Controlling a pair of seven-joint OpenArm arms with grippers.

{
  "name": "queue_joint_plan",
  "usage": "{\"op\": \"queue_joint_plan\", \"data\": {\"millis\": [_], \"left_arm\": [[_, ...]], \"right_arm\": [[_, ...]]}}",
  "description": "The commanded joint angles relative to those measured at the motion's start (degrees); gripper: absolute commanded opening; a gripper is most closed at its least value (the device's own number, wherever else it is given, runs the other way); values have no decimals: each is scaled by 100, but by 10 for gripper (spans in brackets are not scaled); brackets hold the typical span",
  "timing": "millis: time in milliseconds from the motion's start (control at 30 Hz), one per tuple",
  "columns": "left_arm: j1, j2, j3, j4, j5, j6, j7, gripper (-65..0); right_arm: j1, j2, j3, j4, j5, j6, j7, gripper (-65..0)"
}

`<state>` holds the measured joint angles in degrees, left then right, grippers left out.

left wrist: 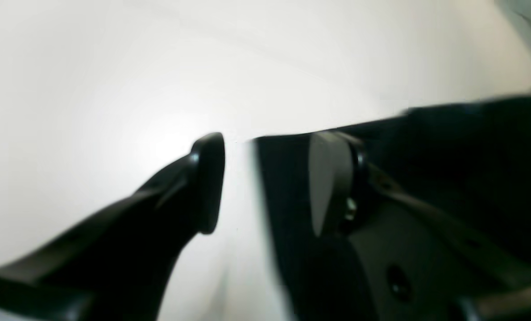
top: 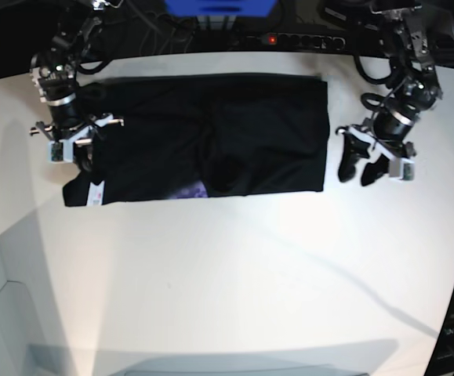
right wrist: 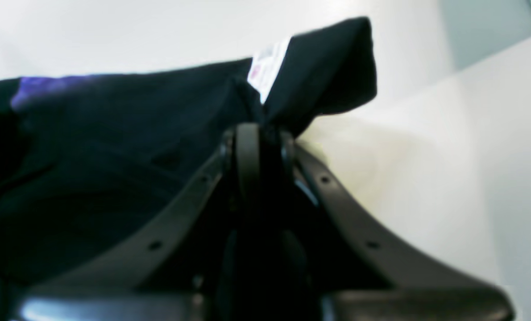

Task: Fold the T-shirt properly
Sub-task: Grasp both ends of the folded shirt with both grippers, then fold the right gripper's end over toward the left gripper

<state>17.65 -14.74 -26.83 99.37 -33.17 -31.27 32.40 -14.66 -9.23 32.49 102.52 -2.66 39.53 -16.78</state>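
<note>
Meanwhile, right gripper (right wrist: 256, 133) clenched on the black T-shirt (top: 211, 137) edge near its white tag (right wrist: 265, 67), left gripper (top: 357, 166) spread, off the cloth, over the white table (top: 234, 290).

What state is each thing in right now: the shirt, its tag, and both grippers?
T-shirt: partly folded, flat on the table.
White tag: showing by the pinched corner.
Right gripper: shut on the T-shirt's edge.
Left gripper: open, empty, beside the T-shirt.

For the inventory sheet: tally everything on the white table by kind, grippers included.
T-shirt, black: 1
White tag on it: 1
Grippers: 2, right gripper shut on the T-shirt, left gripper open
Total: 4
</note>
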Motion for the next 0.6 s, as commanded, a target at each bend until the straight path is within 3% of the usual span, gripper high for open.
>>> {"op": "queue_joint_plan", "data": {"millis": [0,233,533,567], "left_arm": [[-11,-16,-135,115,-116,-43,-141,-348],[15,2,-486,-298,-63,-43,-141,-349],[-152,11,-302,-1361,-55,-43,-141,-351],[-169,2,-214,-1405,-55,-34,-141,-352]], "right_arm": [[-33,23,-9,152,121,47,196,-650],[-596,23,-1073,715,121,47,205,-650],[-939,23,-2533,1023,112,43,205,-650],[-939,23,-2664,1014,112,-80,205,-650]]}}
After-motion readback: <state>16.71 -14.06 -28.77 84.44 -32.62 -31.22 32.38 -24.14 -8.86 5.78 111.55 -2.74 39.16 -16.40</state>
